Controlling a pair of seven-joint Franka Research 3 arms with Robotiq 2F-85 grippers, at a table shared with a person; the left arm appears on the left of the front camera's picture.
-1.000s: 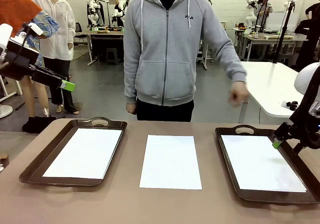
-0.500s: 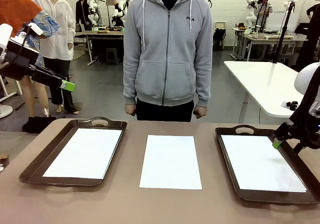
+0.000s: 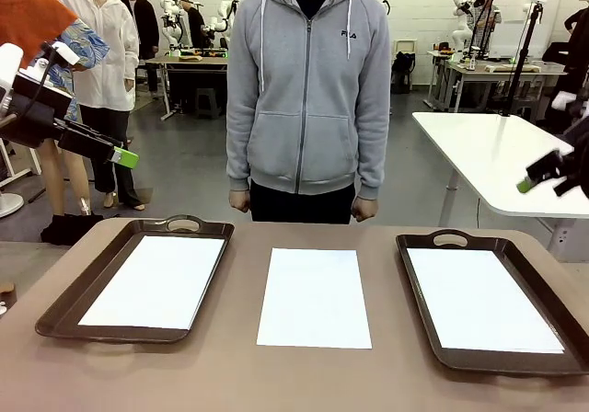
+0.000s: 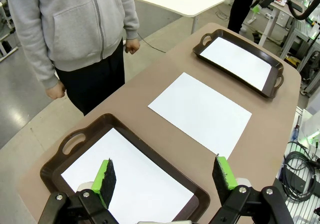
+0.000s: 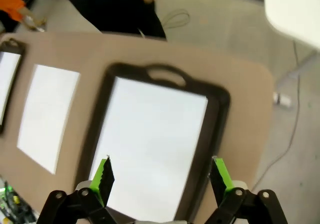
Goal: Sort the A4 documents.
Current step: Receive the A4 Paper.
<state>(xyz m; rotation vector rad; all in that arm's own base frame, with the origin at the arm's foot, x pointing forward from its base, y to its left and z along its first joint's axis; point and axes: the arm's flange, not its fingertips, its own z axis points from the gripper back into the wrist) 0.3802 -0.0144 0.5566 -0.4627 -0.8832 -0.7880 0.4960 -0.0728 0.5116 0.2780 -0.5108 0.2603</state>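
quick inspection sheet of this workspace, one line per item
surface: brown table, bare between the trays except for one loose sheet
job's things: three A4 documents; one in the left tray, one loose mid-table, one in the right tray
clutter: nothing seen
grippers: left claw open, raised above the left tray; right claw open, raised above the right tray
cables: bundle off the table's edge
surroundings: person in a grey hoodie at the far side, hands down; white table beyond

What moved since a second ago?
The right pincer lifted up off the right tray, open and empty. The person's hand dropped to their side. The left pincer, the three sheets and both trays stayed put.
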